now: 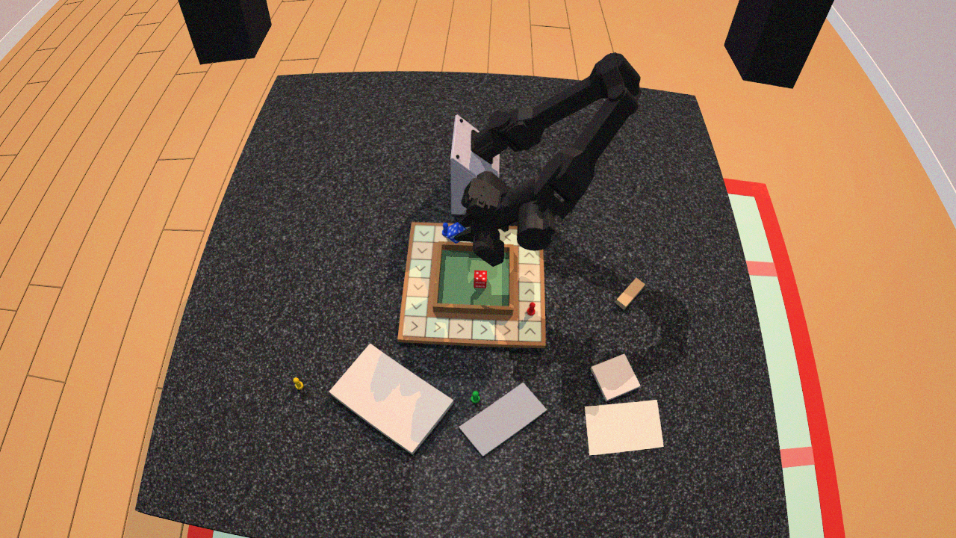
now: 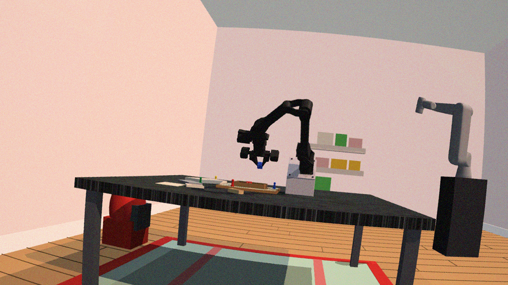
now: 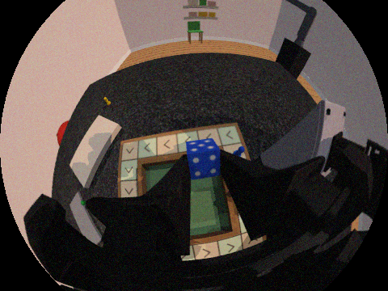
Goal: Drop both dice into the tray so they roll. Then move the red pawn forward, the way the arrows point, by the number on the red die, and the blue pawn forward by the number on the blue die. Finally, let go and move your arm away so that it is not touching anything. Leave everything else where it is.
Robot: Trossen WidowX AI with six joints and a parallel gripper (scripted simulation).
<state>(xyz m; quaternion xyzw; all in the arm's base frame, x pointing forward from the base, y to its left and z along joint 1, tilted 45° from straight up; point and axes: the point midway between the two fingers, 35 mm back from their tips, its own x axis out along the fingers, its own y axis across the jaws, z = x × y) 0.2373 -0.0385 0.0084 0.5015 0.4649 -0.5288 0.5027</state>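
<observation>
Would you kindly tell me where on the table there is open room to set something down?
Widest: the dark top left of the game board, up to the far edge. Also the far right corner, beyond the wooden block. Crowded: the near side, with cards and the green pawn.

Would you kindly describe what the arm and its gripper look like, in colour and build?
The arm is matte black all over, made of blocky, faceted links with rounded joint housings. It rises from a pale grey base block. The gripper has two dark, tapering fingers. No cables or markings show.
</observation>
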